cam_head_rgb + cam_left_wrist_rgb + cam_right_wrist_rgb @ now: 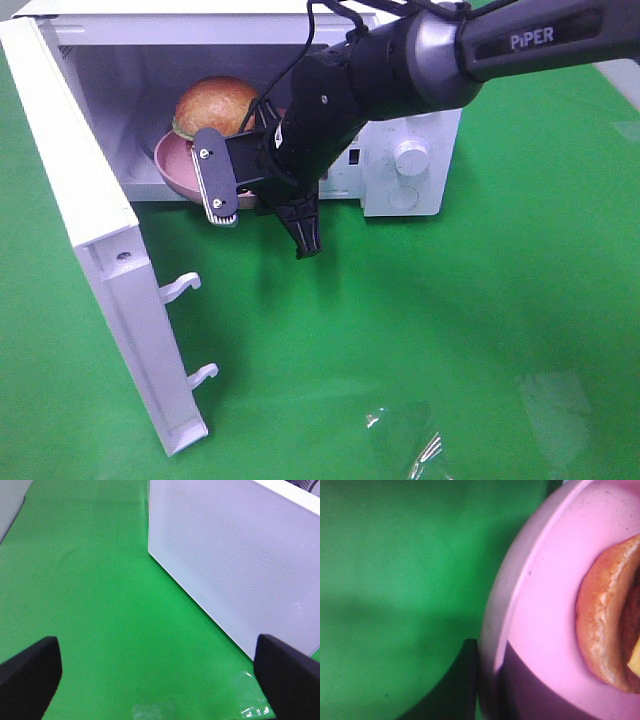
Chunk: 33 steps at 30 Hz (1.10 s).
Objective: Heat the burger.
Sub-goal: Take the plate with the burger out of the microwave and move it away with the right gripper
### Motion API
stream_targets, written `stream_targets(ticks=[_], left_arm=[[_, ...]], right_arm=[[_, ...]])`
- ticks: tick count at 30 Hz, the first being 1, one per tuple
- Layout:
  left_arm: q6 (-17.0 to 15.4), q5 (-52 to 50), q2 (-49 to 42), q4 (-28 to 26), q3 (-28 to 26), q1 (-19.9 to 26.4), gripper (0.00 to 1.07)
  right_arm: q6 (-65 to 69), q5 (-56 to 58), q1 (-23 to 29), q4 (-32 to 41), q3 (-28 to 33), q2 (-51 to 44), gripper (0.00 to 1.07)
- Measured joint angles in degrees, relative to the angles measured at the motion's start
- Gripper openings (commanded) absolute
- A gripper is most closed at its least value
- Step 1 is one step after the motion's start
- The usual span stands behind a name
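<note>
The burger [215, 105], a golden-brown bun with a little green at its edge, sits on a round pink plate [172, 160] in the open mouth of the white microwave [150, 60]. My right gripper [222, 200] reaches in from the right and is shut on the plate's front rim. In the right wrist view the plate [545, 605] and the bun's side [600, 625] fill the right half of the frame, with a dark finger [467, 680] at the rim. My left gripper [160, 680] is open over green cloth, holding nothing, beside a white dotted panel [235, 555].
The microwave door [100, 250] stands swung open toward the front left, with two latch hooks [180, 288] sticking out. The control panel with its knob [410, 157] is to the right of the cavity. Crumpled clear film [405, 440] lies on the green cloth at the front.
</note>
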Motion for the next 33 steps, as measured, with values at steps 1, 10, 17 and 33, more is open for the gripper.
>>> stream_targets(ticks=[1, 10, 17, 33], left_arm=[[0.0, 0.0, 0.0, 0.0, 0.0, 0.0, 0.97], [0.0, 0.0, 0.0, 0.0, 0.0, 0.0, 0.97], [0.0, 0.0, 0.0, 0.0, 0.0, 0.0, 0.97], [0.0, 0.0, 0.0, 0.0, 0.0, 0.0, 0.97]], right_arm=[[0.0, 0.0, 0.0, 0.0, 0.0, 0.0, 0.0], [-19.2, -1.9, -1.8, 11.1, 7.7, -5.4, 0.0], [-23.0, -3.4, -2.5, 14.5, 10.8, -7.7, 0.0], [-26.9, -7.6, -2.6, 15.2, 23.5, -16.3, 0.0]])
